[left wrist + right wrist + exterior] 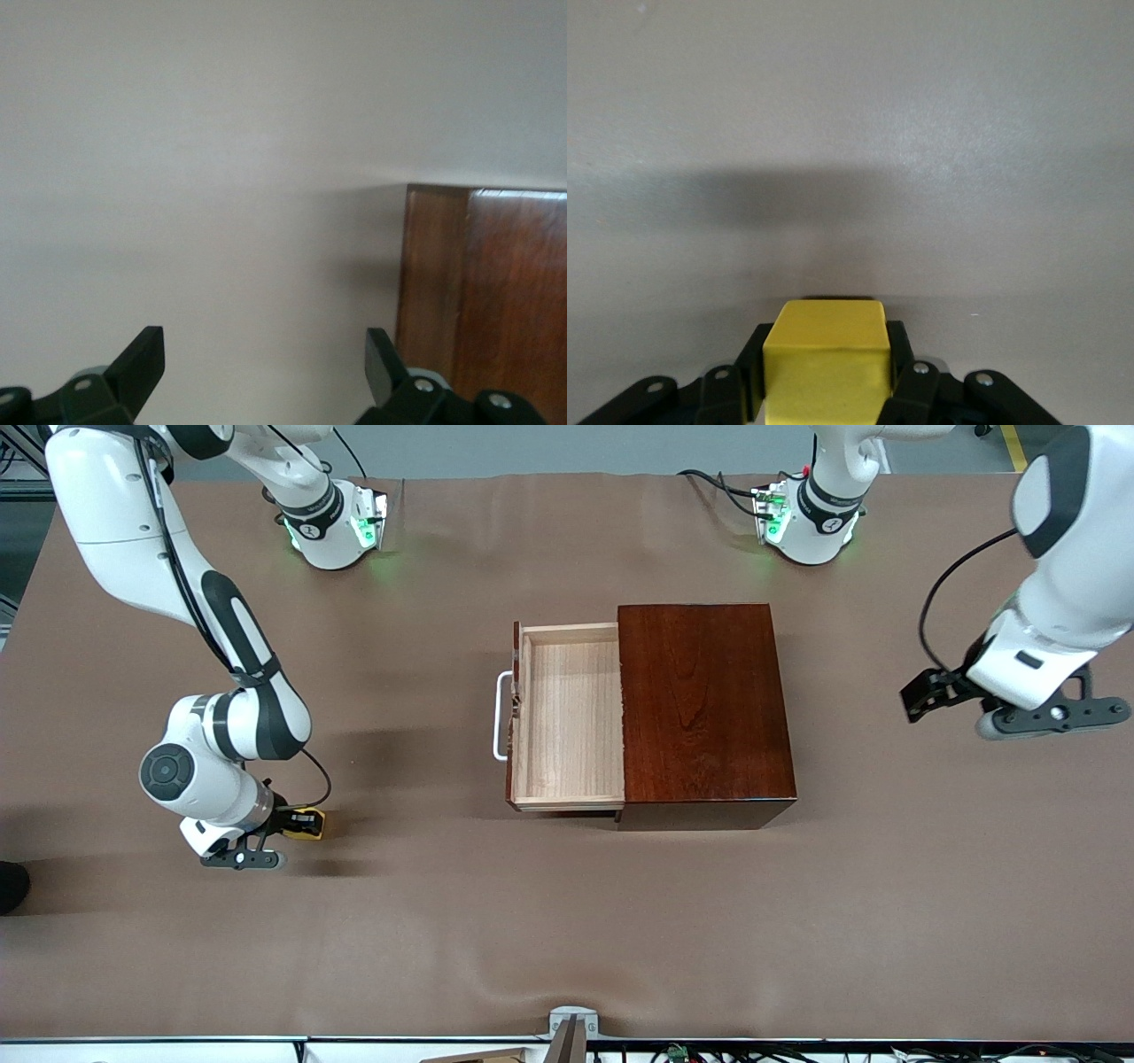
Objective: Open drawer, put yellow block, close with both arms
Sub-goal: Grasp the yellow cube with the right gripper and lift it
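The drawer [569,717] stands pulled out of the dark mahogany box [700,708], its pale wood tray bare and its white handle [501,716] facing the right arm's end of the table. My right gripper [301,824] is low at the table, toward that end and nearer the front camera than the drawer. It is shut on the yellow block [826,359], whose two sides its black fingers press. The block [308,823] shows only partly in the front view. My left gripper [264,359] hangs open and holds nothing, beside the box's corner [483,283] at the left arm's end.
Brown cloth [567,921] covers the whole table. The two arm bases [341,522] [802,518] stand along the edge farthest from the front camera. A small metal bracket [571,1032] sits at the table's near edge.
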Motion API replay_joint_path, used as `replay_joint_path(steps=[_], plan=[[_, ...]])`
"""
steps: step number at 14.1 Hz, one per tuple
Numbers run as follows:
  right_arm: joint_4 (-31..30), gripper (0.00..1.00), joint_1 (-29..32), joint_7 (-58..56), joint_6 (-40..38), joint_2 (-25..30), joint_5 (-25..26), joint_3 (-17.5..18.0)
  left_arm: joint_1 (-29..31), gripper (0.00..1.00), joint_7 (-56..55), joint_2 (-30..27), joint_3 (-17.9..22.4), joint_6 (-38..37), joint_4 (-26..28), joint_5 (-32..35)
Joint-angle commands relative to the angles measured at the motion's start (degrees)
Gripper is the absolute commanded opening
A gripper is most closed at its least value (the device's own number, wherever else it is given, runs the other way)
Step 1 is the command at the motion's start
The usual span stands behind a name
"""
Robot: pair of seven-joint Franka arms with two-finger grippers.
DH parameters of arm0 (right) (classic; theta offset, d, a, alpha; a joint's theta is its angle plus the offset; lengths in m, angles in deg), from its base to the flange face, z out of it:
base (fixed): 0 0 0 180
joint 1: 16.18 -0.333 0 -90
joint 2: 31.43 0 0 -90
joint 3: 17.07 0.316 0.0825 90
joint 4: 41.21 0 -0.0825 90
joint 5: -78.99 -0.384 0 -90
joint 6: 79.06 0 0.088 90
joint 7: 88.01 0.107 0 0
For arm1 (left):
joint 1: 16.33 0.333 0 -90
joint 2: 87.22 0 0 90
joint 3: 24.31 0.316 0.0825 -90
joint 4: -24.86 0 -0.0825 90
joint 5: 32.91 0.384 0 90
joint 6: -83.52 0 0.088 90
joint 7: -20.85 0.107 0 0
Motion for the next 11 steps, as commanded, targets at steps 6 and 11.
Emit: replay_joint_path(steps=[6,11], plan=[[11.2,0.0,-0.8,0.8,-35.7,18.4,0.5,0.6,4.2,1.0,5.9,-3.3,-0.9,-5.0,0.5,-6.1],[23.7,0.0,-8.6,11.8,-50.8,18.6,-0.2,1.1,3.7,1.0,10.0,-2.6,-1.0,-5.6,-1.0,-6.0]])
